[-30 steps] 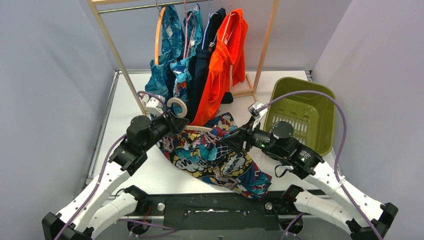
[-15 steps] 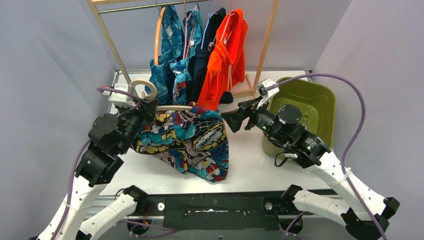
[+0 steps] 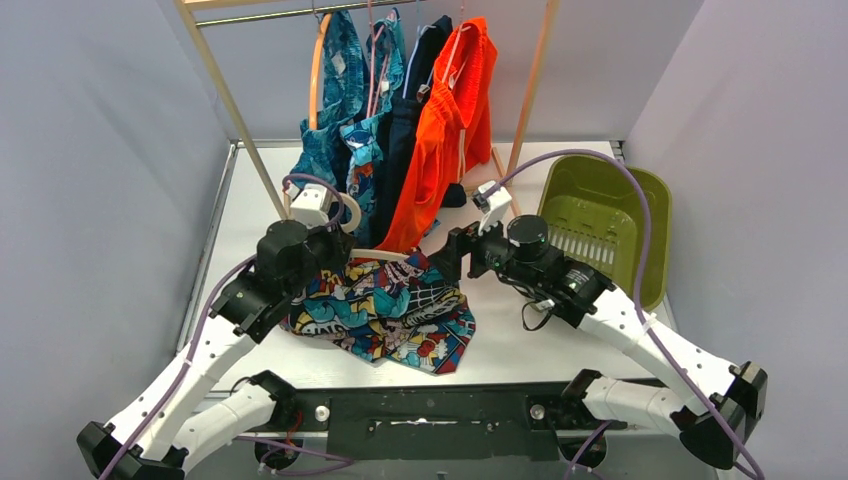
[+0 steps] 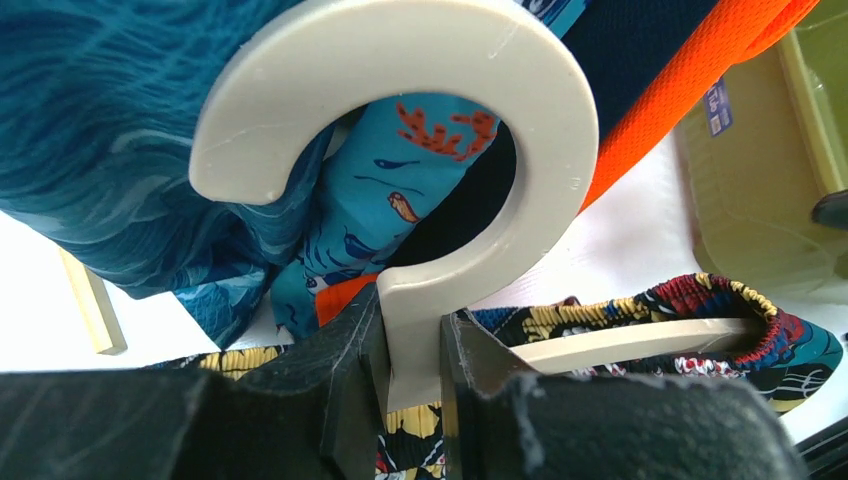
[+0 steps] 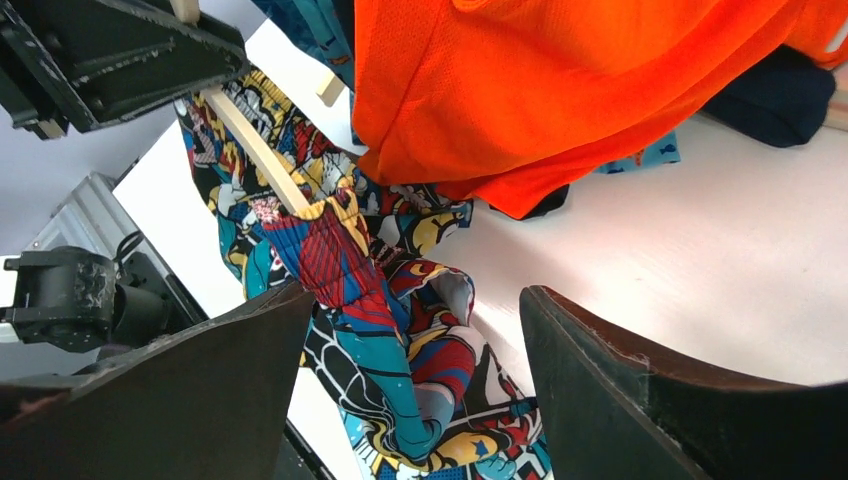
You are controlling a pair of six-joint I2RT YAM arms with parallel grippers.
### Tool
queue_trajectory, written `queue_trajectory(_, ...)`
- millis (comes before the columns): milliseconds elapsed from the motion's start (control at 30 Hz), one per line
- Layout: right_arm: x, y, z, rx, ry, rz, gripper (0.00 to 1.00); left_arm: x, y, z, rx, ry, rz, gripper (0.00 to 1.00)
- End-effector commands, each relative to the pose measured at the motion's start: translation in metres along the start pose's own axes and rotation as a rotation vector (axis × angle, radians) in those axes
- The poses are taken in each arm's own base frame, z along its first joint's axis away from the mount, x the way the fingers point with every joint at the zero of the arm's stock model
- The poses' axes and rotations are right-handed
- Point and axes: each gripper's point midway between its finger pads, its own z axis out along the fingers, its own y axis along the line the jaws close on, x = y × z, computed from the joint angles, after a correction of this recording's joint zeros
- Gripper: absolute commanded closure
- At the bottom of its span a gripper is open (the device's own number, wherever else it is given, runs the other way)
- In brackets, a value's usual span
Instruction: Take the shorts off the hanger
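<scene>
Hanger hovers over the tabletop's middle, pinched by left gripper; right gripper, spread, risks clamping the hanger with the patterned shorts.

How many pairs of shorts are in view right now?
5. Four hang on the rail, left to right: teal leaf-print, turquoise cartoon-print, navy, orange-red. The multicolour pair is on the hanger gripped by the left hand. Others may hide between them.

Reaches forward with left arm, left gripper pinched on the hanger neck. Angles right arm inward, right gripper spread wide, gripping nothing.
</scene>
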Motion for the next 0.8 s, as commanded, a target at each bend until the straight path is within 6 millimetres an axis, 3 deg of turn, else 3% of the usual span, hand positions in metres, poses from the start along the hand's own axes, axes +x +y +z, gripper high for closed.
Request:
queue_trajectory(0, -0.019, 0.023, 0.005, -0.103, -0.036, -0.034, 0.24, -0.047, -0.013, -0.007, 0.041, -0.165, -0.024, 1.00)
queue_trajectory(233, -0.006, 0.037, 0.024, -0.137, 0.040, -0.096, 0.37, -0.044, -0.017, -0.002, 0.053, -0.143, -0.014, 1.00)
queue_trajectory(300, -0.008, 0.034, 0.027, -0.118, 0.035, -0.101, 0.49, -0.043, -0.015, -0.004, 0.047, -0.143, -0.015, 1.00)
queue_trajectory(367, -0.010, 0.030, 0.026, -0.089, 0.028, -0.103, 0.69, -0.043, -0.013, -0.006, 0.034, -0.142, -0.015, 1.00)
queue_trajectory(467, -0.010, 0.020, 0.021, -0.040, 0.020, -0.109, 0.85, -0.041, -0.006, -0.010, 0.004, -0.138, -0.002, 1.00)
queue_trajectory(567, -0.007, 0.002, 0.013, 0.055, 0.021, -0.111, 0.95, -0.044, 0.002, -0.016, -0.031, -0.156, -0.003, 1.00)
queue_trajectory(767, 0.013, -0.039, -0.008, 0.209, 0.053, -0.115, 1.00, -0.051, 0.022, -0.027, -0.132, -0.207, -0.024, 1.00)
